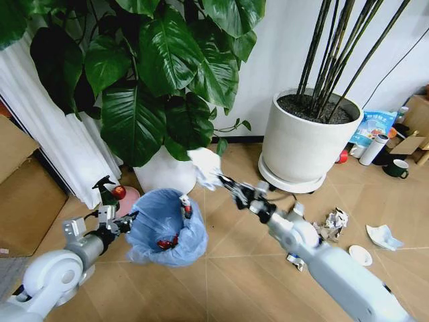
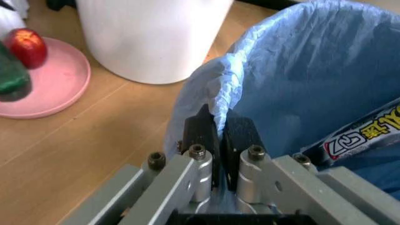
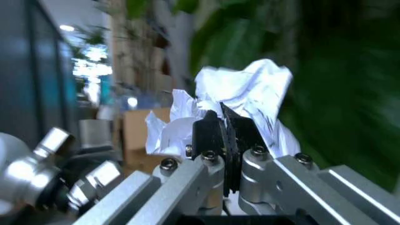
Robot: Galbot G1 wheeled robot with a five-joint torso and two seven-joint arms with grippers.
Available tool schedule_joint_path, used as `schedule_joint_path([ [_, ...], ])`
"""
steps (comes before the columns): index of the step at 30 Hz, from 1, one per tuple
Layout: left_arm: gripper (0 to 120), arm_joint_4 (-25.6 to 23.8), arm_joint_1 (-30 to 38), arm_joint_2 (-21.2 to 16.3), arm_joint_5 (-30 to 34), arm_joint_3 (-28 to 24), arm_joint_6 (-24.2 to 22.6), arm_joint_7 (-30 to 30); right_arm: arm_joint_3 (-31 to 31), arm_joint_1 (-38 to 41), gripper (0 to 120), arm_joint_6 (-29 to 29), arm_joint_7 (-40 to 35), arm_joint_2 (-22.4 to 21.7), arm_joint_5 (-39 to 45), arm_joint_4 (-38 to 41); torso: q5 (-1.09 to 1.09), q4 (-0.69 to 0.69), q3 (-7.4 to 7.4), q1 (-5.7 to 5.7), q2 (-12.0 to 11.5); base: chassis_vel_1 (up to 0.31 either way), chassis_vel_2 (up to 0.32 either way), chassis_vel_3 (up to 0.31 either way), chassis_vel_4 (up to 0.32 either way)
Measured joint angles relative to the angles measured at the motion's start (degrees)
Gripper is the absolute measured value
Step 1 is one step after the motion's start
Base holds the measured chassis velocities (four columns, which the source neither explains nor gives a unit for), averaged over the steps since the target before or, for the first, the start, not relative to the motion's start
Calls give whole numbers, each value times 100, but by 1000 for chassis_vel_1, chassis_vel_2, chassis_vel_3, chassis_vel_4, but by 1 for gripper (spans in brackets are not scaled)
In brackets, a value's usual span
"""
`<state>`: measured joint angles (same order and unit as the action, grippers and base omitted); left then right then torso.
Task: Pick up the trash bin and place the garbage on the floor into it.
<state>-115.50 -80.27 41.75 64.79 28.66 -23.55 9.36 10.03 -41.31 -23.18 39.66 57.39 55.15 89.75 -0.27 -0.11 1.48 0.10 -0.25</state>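
The left gripper (image 2: 218, 140) was pinched shut on the rim of the trash bin (image 1: 164, 228), with the blue bag (image 2: 300, 79) squeezed between its two black fingers (image 2: 198, 133). It held the bin there, on the robot's left side, so the open top faced up and things could drop in. I think holding it by the rim kept the mouth wide and steady. Some litter was already inside (a long wrapper (image 2: 366, 136) with printed letters leaned on the bag wall, and a small red bit (image 1: 165, 241) lay at the bottom).

The right gripper (image 1: 224, 181) was closed tight on a crumpled white paper wad (image 1: 206, 166). The wad stuck out past the fingertips (image 3: 209, 133) and was up in the air, near the bin's far edge and just in front of the white plant pot (image 1: 164, 173). It looked like the arm had the paper up high so it could go over the bag's edge and not bump it.

More garbage lay on the floor (image 1: 241, 275) on the robot's right: another crumpled paper (image 1: 333, 223), a white disc (image 1: 360, 255) and a crushed blue-white packet (image 1: 383, 236). So the job seemed partway done. The paper was light and should fall easily, but it could miss if let go too soon.
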Motion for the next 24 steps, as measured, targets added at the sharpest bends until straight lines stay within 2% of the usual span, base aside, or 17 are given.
schedule_joint_path([
  [6, 0, -1, 112, -74, 84, -80, 33, -40, 694, 557, 0, 59, 291, 296, 134, -423, 0, 1, 0, 0, 0, 0, 0, 0, 0],
  [13, 0, 21, 161, -99, 148, -72, 34, -62, 1396, 815, 0, 110, 347, 520, 96, -892, 0, -1, 0, 0, 0, 0, 0, 0, 0],
  [20, 0, -36, 141, -68, 165, -25, 34, -66, 1678, 889, 0, 160, 229, 699, -82, -1222, 1, -1, 0, 0, 0, 0, 0, 0, 0],
  [24, 0, -60, 113, -65, 174, 31, 33, -67, 1723, 894, 0, 166, 169, 659, -163, -1237, 1, 0, 0, 0, 0, 0, 0, 0, 0],
])
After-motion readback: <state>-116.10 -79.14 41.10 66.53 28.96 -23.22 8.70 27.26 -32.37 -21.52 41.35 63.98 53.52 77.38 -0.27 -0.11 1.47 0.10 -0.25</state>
